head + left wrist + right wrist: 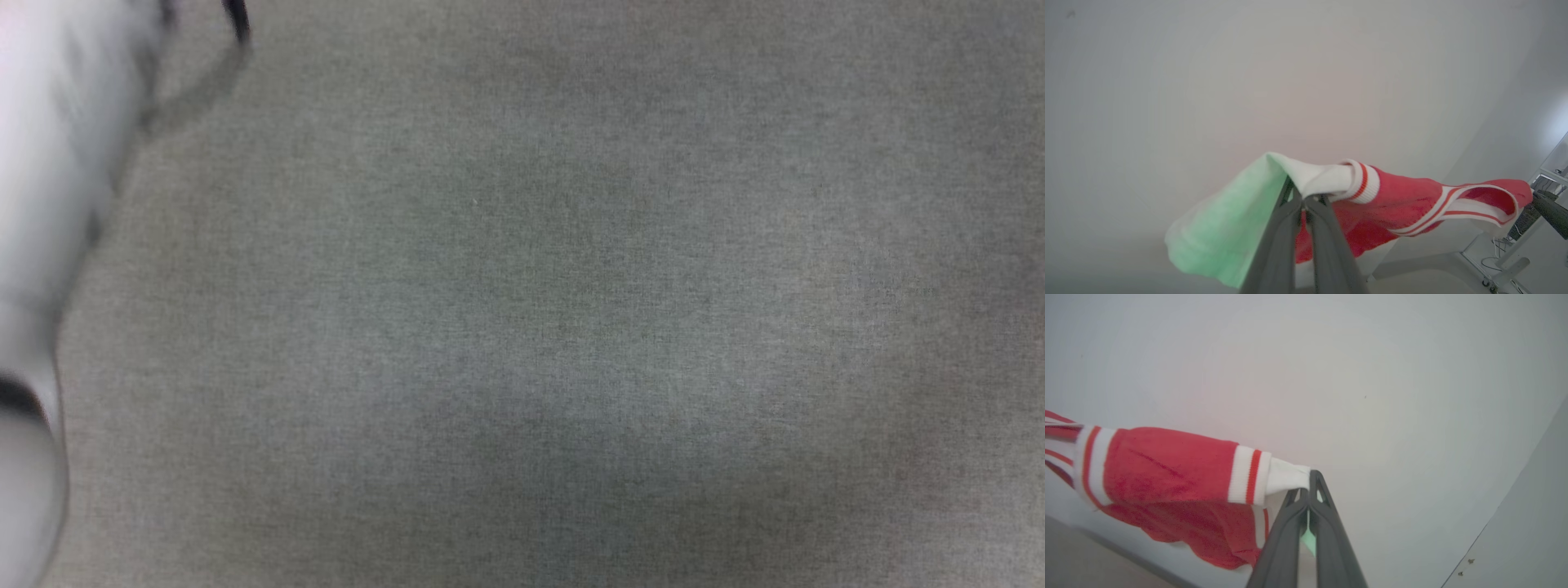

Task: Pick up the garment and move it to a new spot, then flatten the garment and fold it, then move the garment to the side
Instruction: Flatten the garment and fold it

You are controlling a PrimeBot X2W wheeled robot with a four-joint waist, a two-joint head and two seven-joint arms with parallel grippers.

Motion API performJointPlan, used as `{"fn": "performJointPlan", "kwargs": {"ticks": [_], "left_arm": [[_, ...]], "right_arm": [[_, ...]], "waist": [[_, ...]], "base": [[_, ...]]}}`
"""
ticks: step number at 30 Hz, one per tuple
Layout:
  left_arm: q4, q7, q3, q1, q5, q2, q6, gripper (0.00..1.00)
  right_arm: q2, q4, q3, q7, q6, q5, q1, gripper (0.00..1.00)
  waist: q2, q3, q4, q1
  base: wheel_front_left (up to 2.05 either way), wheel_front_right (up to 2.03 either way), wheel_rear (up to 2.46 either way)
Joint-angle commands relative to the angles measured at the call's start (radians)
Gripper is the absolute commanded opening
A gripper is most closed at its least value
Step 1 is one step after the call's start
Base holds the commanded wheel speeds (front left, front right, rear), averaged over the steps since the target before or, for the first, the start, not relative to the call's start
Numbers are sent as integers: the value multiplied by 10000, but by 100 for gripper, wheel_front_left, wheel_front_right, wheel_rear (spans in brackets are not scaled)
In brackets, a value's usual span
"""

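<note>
The garment (1404,204), a red jersey with white-and-red striped trim, hangs stretched in the air between my two grippers. My left gripper (1303,198) is shut on a white sleeve piece (1323,179); a pale green-tinted fold (1229,237) of cloth droops to its left. My right gripper (1308,486) is shut on the other white sleeve piece (1286,475), and the garment (1167,477) trails off to its left. The lettering is hidden. In the head view a blurred pale forearm (49,204) crosses the left edge, with a dark fingertip (237,20) at the top.
The grey cloth-covered table (571,327) spreads below in the head view, with nothing lying on the part shown. Pale walls lie behind the garment in both wrist views. A white frame with cables (1502,261) stands at the lower right of the left wrist view.
</note>
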Motion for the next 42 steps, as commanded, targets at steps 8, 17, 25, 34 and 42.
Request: {"fn": "performJointPlan", "kwargs": {"ticks": [8,17,25,34,42], "left_arm": [[-3180,778,-1069,4968,-1087,1784,14,0],[-5841,869,-2175,8632,-1441,3462,15,0],[-6867,791,-2926,9976,-981,4558,14,0],[-8070,868,-3463,11639,-879,5665,750,0],[-9101,562,-3471,11903,-566,5784,1601,0]], "right_arm": [[-1825,-2295,1687,673,-19,1234,3941,0],[-4053,-5746,1921,2154,-21,2545,8719,0],[-4937,-8264,1556,3849,-19,3016,11922,0],[-5113,-9430,733,5020,-19,2819,14352,0],[-4399,-9869,-758,5640,-19,2234,15290,0]], "waist": [[0,-477,78,0],[0,-1083,204,0],[0,-1580,188,0],[0,-1855,202,0],[0,-1767,347,0]], "base": [[0,0,0],[0,0,0],[0,0,0],[0,0,0],[0,0,0]]}}
